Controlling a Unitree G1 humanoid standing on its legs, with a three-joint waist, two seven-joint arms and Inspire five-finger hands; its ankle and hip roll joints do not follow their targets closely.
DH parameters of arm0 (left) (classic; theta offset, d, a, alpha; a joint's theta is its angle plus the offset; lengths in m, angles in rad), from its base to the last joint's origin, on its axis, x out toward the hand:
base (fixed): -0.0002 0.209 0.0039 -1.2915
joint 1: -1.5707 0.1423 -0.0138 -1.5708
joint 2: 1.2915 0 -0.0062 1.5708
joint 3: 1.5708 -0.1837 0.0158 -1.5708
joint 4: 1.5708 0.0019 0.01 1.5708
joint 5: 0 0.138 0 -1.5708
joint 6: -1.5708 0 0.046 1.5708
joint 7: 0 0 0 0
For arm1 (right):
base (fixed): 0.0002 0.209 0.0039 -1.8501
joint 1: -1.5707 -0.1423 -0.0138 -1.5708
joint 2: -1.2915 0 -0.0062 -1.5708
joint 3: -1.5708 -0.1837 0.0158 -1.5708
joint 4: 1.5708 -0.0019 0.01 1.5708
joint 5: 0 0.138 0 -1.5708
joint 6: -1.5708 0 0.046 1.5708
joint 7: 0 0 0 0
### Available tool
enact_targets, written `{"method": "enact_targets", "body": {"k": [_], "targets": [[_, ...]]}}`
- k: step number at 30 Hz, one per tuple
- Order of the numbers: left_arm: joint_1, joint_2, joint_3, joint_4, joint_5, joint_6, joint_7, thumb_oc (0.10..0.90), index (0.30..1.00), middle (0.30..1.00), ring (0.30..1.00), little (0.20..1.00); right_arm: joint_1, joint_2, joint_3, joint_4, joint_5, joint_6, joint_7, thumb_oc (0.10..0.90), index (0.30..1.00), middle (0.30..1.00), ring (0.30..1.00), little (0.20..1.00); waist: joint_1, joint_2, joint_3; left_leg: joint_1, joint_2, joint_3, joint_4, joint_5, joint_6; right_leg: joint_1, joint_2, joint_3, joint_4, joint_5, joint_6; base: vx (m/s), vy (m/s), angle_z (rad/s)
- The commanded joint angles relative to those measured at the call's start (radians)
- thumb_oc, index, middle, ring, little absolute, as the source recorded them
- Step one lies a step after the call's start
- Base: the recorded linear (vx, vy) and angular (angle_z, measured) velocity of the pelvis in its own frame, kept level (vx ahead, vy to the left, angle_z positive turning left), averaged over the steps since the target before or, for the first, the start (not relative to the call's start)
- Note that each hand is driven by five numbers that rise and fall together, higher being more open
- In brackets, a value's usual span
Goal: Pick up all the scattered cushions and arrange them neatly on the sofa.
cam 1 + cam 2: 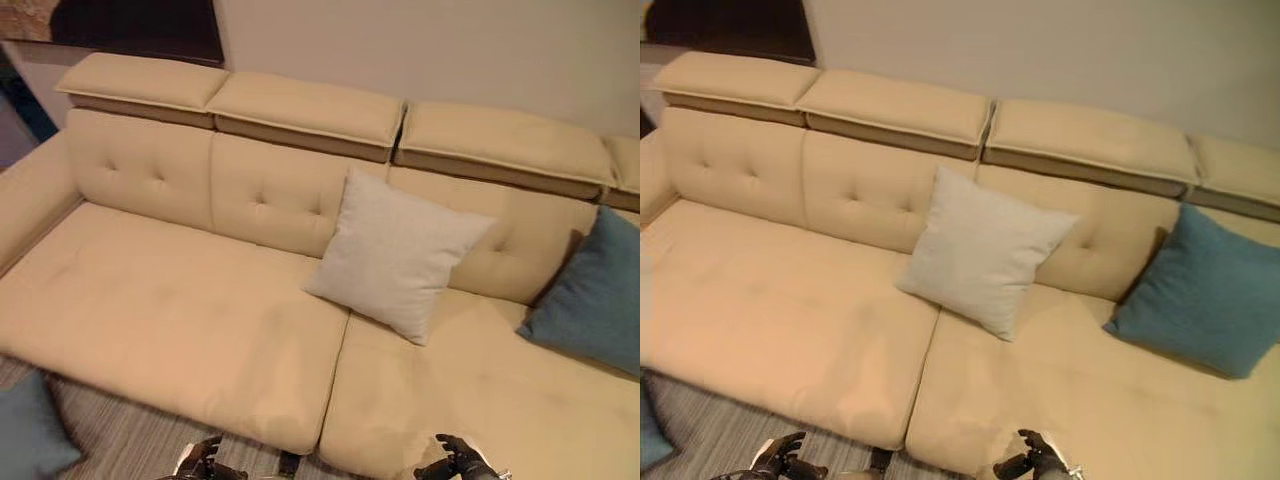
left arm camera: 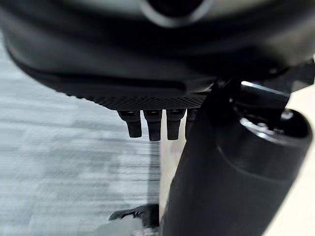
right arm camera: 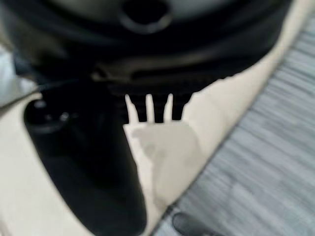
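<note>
A white cushion (image 1: 395, 252) leans upright against the backrest at the middle of the cream sofa (image 1: 170, 310). A blue cushion (image 1: 592, 292) leans at the sofa's right end. Another blue cushion (image 1: 30, 425) lies on the floor at the lower left, in front of the sofa. My left hand (image 1: 205, 460) hangs low over the rug in front of the seat edge, its fingers (image 2: 153, 125) relaxed and holding nothing. Above the seat's front edge, further right, my right hand (image 1: 455, 458) has straight fingers (image 3: 147, 110) and is also empty.
A grey striped rug (image 1: 140, 435) covers the floor before the sofa. The left seat of the sofa is bare. A dark picture frame (image 1: 140, 25) hangs on the wall behind the left end.
</note>
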State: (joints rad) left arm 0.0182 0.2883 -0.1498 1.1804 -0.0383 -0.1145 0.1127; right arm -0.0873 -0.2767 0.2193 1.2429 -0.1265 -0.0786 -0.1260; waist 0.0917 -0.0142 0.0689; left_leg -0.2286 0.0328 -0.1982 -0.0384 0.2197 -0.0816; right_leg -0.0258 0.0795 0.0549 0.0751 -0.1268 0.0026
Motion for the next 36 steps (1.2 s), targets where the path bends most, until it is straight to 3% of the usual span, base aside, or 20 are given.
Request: {"method": "enact_targets", "body": {"k": [1, 4, 6, 9, 10, 12, 15, 20, 24, 26, 29, 32, 36], "targets": [[-0.085, 0.023, 0.012, -0.010, -0.016, -0.026, 0.033, 0.800, 0.900, 0.900, 0.900, 0.900, 0.025, -0.088, -0.011, -0.071, 0.056, -0.008, -0.047, 0.800, 0.900, 0.900, 0.900, 0.900, -0.034, -0.038, 0.040, -0.072, -0.062, 0.076, -0.021, -0.049, 0.003, 0.024, -0.030, 0.009, -0.005, -0.029, 0.043, -0.43, -0.079, 1.16], [-0.069, 0.013, 0.013, 0.008, -0.001, -0.019, 0.034, 0.800, 0.900, 0.900, 0.900, 0.900, 0.043, -0.085, -0.022, -0.057, 0.060, -0.007, -0.045, 0.800, 0.900, 0.900, 0.900, 0.900, -0.054, -0.060, 0.035, -0.030, -0.044, 0.139, 0.044, -0.122, 0.031, 0.007, -0.063, -0.048, -0.020, 0.007, 0.048, -0.23, 0.001, 0.66], [-0.065, 0.011, 0.013, 0.012, 0.003, -0.017, 0.035, 0.800, 0.900, 0.900, 0.900, 0.900, 0.050, -0.084, -0.024, -0.050, 0.060, -0.009, -0.046, 0.800, 0.900, 0.900, 0.900, 0.900, -0.064, -0.069, 0.032, -0.019, -0.045, 0.145, 0.081, -0.147, 0.034, 0.006, -0.079, -0.072, -0.027, 0.017, 0.049, -0.15, 0.015, 0.65], [-0.060, 0.005, 0.009, 0.012, 0.003, -0.016, 0.034, 0.800, 0.900, 0.900, 0.900, 0.900, 0.067, -0.077, -0.036, -0.024, 0.065, -0.010, -0.045, 0.800, 0.900, 0.900, 0.900, 0.900, -0.087, -0.103, 0.030, 0.033, -0.031, 0.200, 0.196, -0.256, 0.041, -0.003, -0.122, -0.135, -0.068, 0.056, 0.051, -0.15, 0.025, 0.57], [-0.060, 0.005, 0.009, 0.012, 0.003, -0.016, 0.034, 0.800, 0.900, 0.900, 0.900, 0.900, 0.067, -0.077, -0.036, -0.024, 0.065, -0.010, -0.045, 0.800, 0.900, 0.900, 0.900, 0.900, -0.089, -0.103, 0.028, 0.030, -0.032, 0.199, 0.195, -0.253, 0.041, -0.006, -0.123, -0.136, -0.068, 0.057, 0.051, -0.12, 0.061, 0.77], [-0.069, 0.001, 0.002, 0.007, -0.003, -0.017, 0.032, 0.800, 0.900, 0.900, 0.900, 0.900, 0.068, -0.066, -0.036, -0.009, 0.075, -0.007, -0.041, 0.800, 0.900, 0.900, 0.900, 0.900, -0.103, -0.120, 0.020, 0.066, 0.000, 0.253, 0.242, -0.296, 0.036, -0.008, -0.145, -0.181, -0.097, 0.080, 0.056, -0.07, 0.096, 0.65], [-0.070, -0.006, -0.009, 0.001, -0.004, -0.015, 0.029, 0.800, 0.900, 0.900, 0.900, 0.900, 0.067, -0.054, -0.030, 0.006, 0.071, -0.003, -0.042, 0.800, 0.900, 0.900, 0.900, 0.900, -0.112, -0.102, 0.004, 0.134, 0.020, 0.294, 0.138, -0.296, 0.030, 0.006, -0.142, -0.227, -0.108, 0.083, 0.070, 0.04, 0.138, 0.63], [-0.066, -0.005, 0.002, 0.011, -0.012, -0.010, 0.028, 0.800, 0.900, 0.900, 0.900, 0.900, 0.043, -0.042, -0.014, 0.016, 0.046, 0.008, -0.044, 0.800, 0.900, 0.900, 0.900, 0.900, -0.099, -0.107, 0.003, 0.152, -0.012, 0.259, 0.085, -0.294, 0.042, 0.004, -0.157, -0.241, -0.074, 0.085, 0.084, 0.01, 0.124, 0.40], [-0.058, 0.013, 0.026, 0.037, -0.003, -0.004, 0.030, 0.800, 0.900, 0.900, 0.900, 0.900, 0.010, -0.030, 0.015, 0.003, 0.009, 0.012, -0.040, 0.800, 0.900, 0.900, 0.900, 0.900, -0.071, -0.109, 0.010, 0.165, -0.035, 0.233, 0.072, -0.302, 0.067, -0.019, -0.193, -0.255, 0.022, 0.072, 0.103, 0.00, 0.118, 0.18], [-0.064, 0.028, 0.037, 0.042, -0.011, -0.006, 0.035, 0.800, 0.900, 0.900, 0.900, 0.900, 0.000, -0.028, 0.025, -0.009, 0.001, 0.014, -0.039, 0.800, 0.900, 0.900, 0.900, 0.900, -0.074, -0.101, 0.019, 0.176, -0.049, 0.170, 0.046, -0.290, 0.076, -0.063, -0.167, -0.156, 0.082, 0.081, 0.119, 0.01, 0.022, 0.33], [-0.081, 0.037, 0.032, 0.035, -0.011, -0.013, 0.043, 0.800, 0.900, 0.900, 0.900, 0.900, 0.002, -0.032, 0.043, -0.012, 0.002, 0.021, -0.040, 0.800, 0.900, 0.900, 0.900, 0.900, -0.089, -0.096, 0.012, 0.183, -0.076, 0.068, 0.011, -0.256, 0.071, -0.085, -0.080, 0.052, 0.069, 0.063, 0.115, 0.06, 0.002, 1.13], [-0.096, 0.043, 0.020, 0.033, -0.012, -0.020, 0.042, 0.800, 0.900, 0.900, 0.900, 0.900, -0.001, -0.039, 0.052, -0.015, 0.011, 0.022, -0.040, 0.800, 0.900, 0.900, 0.900, 0.900, -0.089, -0.097, 0.021, 0.182, -0.089, 0.014, 0.001, -0.243, 0.060, -0.093, -0.055, 0.101, 0.060, 0.064, 0.100, 0.03, -0.060, 1.15], [-0.099, 0.036, 0.011, 0.018, -0.022, -0.023, 0.030, 0.800, 0.900, 0.900, 0.900, 0.900, -0.006, -0.046, 0.064, -0.026, 0.008, 0.017, -0.036, 0.800, 0.900, 0.900, 0.900, 0.900, -0.071, -0.103, 0.024, 0.154, -0.094, -0.030, 0.005, -0.220, 0.030, -0.045, -0.079, 0.022, -0.033, 0.067, 0.083, 0.00, -0.142, 0.94]]}}
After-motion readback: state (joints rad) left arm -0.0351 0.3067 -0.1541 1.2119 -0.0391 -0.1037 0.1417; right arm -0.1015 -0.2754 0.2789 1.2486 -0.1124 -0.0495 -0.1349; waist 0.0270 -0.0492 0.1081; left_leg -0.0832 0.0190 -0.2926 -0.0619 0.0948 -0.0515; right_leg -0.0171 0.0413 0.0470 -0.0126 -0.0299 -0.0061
